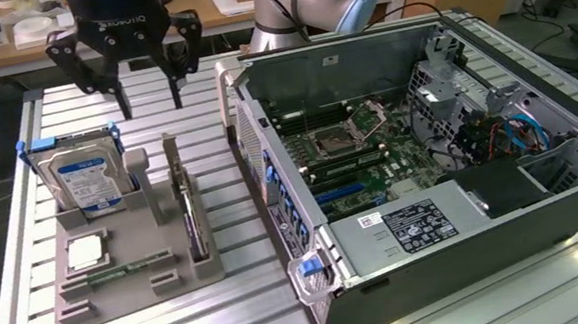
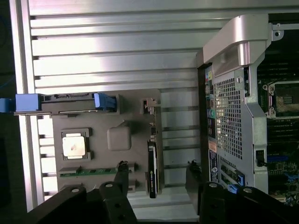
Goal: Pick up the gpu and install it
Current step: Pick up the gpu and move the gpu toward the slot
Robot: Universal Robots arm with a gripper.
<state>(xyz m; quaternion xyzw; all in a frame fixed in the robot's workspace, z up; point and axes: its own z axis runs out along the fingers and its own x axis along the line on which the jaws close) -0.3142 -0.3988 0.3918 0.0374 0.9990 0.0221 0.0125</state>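
Exterior view, black jaws apart, thin flat gpu (image 1: 194, 219) upright in grey tray (image 1: 116, 312).

The gripper (image 2: 157, 175) has its 2 black fingers (image 2: 122, 173) wide apart. The gpu (image 2: 152, 169) stands on its thin edge in the gray holder (image 2: 135, 108), below the fingers w/o touching them. A shiny chip (image 2: 74, 144) & a green stick (image 2: 88, 171) sit in the holder too. The PC case (image 2: 233, 116) is near, on the metal table (image 2: 117, 56).

gpu (image 1: 194, 221) | thin flat dark card | standing on its long edge | slotted along the grey holder's (image 1: 127, 302) edge on the exterior view's right
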